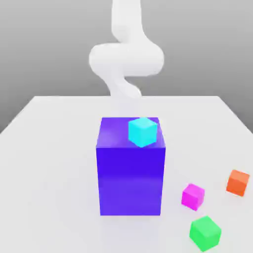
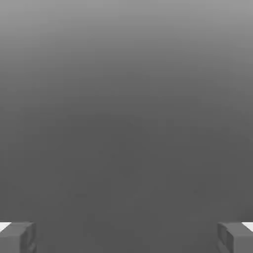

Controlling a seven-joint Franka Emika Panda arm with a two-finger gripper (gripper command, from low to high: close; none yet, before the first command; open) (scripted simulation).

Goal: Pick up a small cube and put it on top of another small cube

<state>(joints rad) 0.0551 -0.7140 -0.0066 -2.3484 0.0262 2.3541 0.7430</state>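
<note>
Up high — a bright cyan cube (image 1: 143,132) on a big blue box (image 1: 130,180).
The gripper (image 2: 126,238) is wide open — empty.

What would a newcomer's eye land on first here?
The big blue-violet block, mid-table in the exterior view, with a cyan cube atop its right part as that view shows it. Then the magenta, green and orange cubes, at lower right.

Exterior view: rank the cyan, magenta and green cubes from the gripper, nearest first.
1. Cyan cube: on the blue block.
2. Magenta cube: exterior view's right.
3. Green cube: exterior view's right, closer to the camera.
</note>
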